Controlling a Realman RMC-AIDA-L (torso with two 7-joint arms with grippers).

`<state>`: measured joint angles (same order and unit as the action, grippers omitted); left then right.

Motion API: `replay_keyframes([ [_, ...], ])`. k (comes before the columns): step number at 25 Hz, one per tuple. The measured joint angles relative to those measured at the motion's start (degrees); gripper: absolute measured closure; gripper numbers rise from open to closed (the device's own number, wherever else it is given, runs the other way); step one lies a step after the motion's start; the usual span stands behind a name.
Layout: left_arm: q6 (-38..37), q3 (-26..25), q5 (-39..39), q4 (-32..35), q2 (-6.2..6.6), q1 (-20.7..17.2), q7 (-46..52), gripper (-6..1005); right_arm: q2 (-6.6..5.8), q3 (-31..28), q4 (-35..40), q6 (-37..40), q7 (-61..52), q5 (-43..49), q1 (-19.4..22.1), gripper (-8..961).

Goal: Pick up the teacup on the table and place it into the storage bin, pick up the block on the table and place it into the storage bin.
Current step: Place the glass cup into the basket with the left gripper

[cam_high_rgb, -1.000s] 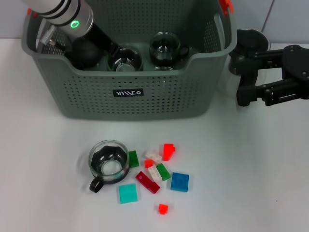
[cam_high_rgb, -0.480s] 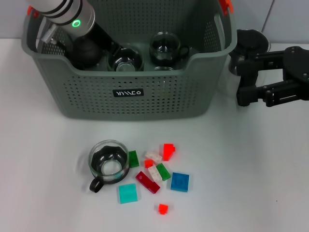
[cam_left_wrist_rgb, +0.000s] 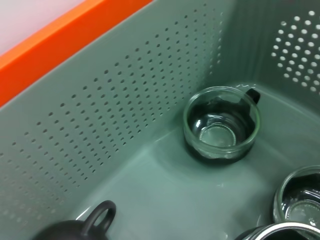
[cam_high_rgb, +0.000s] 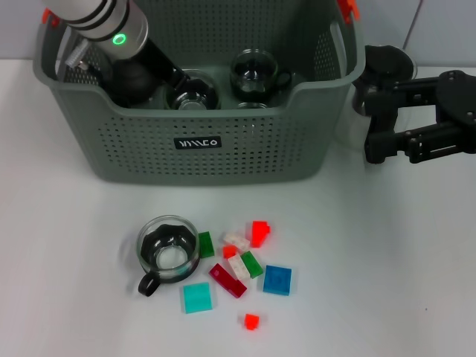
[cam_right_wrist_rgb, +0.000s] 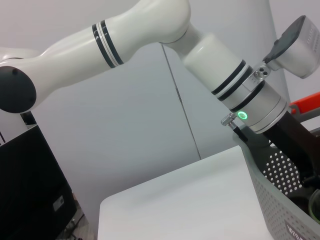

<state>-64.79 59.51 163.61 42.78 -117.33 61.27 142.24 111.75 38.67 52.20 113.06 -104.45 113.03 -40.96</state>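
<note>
Left tool [cam_high_rgb: 177,83] inside storage bin [cam_high_rgb: 223,152]

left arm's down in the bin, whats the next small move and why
Probably open the left gripper to let go of what it holds in the storage bin. A teacup sits on the bin floor beside it, while another teacup and the blocks wait on the table. The right gripper sits parked beside the bin.

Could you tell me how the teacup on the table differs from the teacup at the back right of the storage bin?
The teacup on the table stands beside scattered blocks, outside the storage bin; the bin teacup sits inside, near other cups. The table teacup's handle points toward the robot; the bin teacup's handle points to the robot's right. Both are upright, clear glass with dark handles, and apparently empty.
</note>
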Motion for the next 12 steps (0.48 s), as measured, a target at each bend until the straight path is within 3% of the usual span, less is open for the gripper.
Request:
replay_keyframes([
  [12,0.6,0.4,0.0,0.0,-0.63,0.0,-0.3,922,0.13,0.0,0.0,0.1,0.2,0.0,0.1,55],
])
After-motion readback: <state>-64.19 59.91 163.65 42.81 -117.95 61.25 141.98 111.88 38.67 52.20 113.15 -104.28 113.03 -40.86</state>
